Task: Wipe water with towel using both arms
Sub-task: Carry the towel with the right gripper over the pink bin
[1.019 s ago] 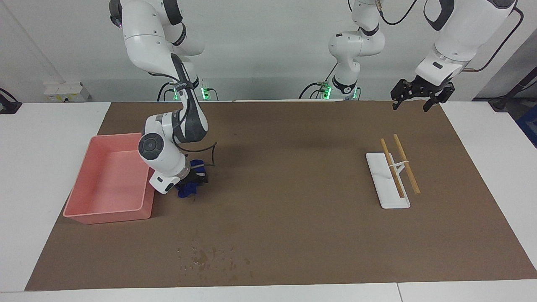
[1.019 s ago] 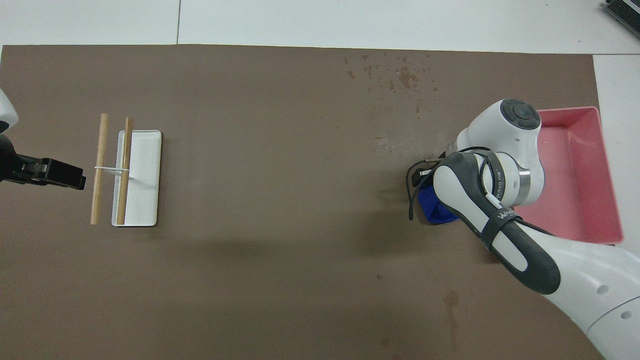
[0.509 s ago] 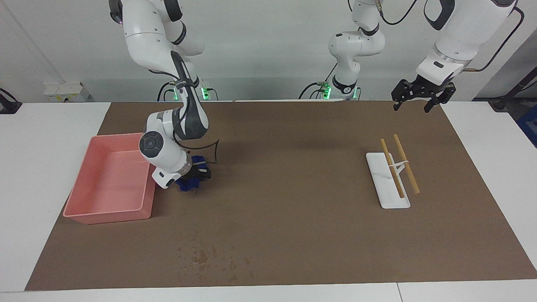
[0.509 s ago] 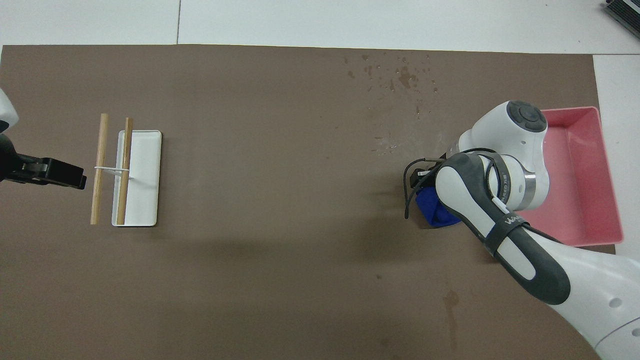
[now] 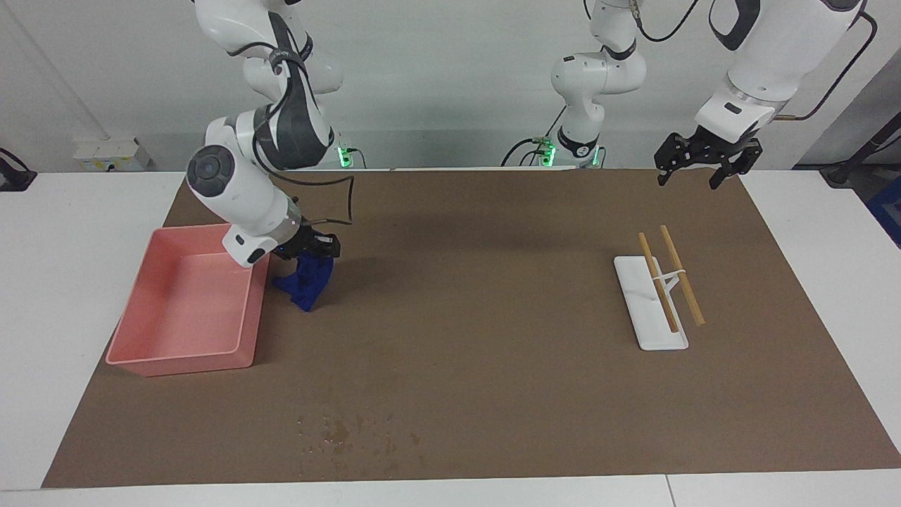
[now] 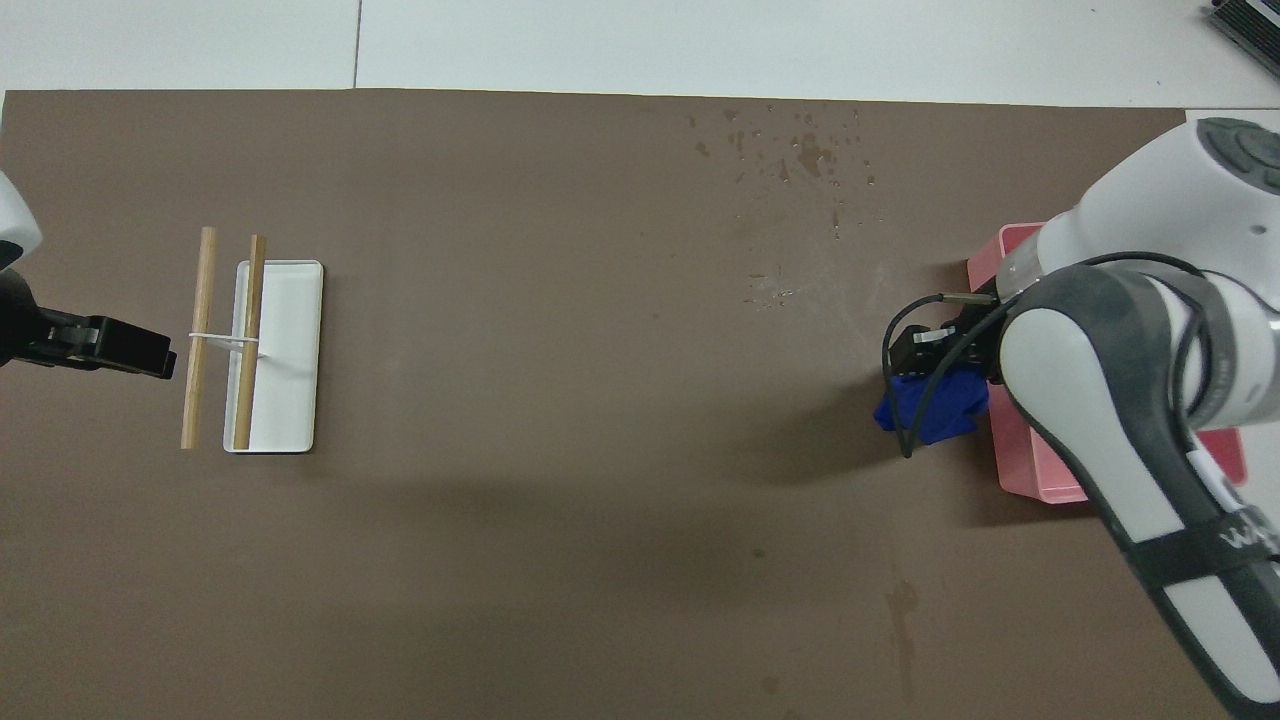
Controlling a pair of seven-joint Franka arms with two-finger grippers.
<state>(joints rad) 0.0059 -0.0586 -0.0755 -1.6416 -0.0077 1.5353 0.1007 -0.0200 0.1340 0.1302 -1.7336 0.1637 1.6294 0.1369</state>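
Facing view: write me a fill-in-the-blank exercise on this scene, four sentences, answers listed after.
1. The right gripper is shut on the ____ towel, which hangs from it.
2. The pink tray holds ____.
3. The water drops lie ____ from the robots than the pink tray.
4. The left gripper, which waits open in the air, holds ____.

Missing words: blue; nothing; farther; nothing

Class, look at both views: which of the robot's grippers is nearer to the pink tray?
The right gripper. It hangs beside the pink tray, shut on a blue towel. The left gripper waits open at the table's other end, near the wooden sticks.
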